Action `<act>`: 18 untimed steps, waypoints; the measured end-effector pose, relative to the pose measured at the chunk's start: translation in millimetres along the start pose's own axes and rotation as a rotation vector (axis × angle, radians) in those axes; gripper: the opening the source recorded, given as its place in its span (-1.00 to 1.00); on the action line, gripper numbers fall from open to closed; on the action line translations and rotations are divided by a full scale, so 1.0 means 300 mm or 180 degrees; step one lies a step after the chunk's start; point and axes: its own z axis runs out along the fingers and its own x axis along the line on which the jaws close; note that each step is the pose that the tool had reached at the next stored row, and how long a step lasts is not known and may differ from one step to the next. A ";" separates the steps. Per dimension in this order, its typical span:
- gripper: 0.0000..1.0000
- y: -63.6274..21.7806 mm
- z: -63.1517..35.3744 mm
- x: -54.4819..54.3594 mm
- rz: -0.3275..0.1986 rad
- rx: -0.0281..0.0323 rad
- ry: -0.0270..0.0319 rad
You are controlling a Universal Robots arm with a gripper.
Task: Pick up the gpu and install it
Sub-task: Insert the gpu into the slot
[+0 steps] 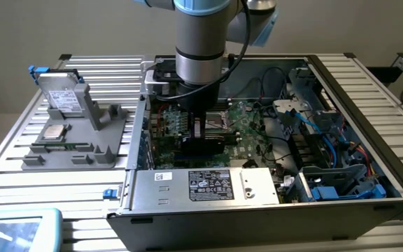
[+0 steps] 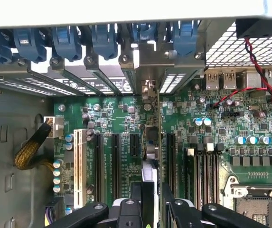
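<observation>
You have the gripper (image 2: 155, 202) closed on the gpu (image 2: 157, 137); the card stands upright, edge down, over the motherboard (image 2: 221, 128)

Silver arm (image 1: 200, 52); blue collar (image 1: 201, 8); black cable (image 1: 244, 37)

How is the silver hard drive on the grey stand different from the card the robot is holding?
The hard drive leans in its grey stand outside the computer case; the gpu hangs upright inside it, over the green motherboard. The hard drive is silver with a white label; the gpu looks dark. Nothing grips the hard drive; the end effector is shut on the gpu. Both are flat computer parts.
</observation>
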 end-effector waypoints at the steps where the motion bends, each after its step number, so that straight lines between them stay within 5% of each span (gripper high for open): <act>1: -0.46 0.000 0.000 0.000 0.0000 0.0000 0.0000; 18: -0.46 0.000 0.000 0.000 -0.0014 0.0002 0.0000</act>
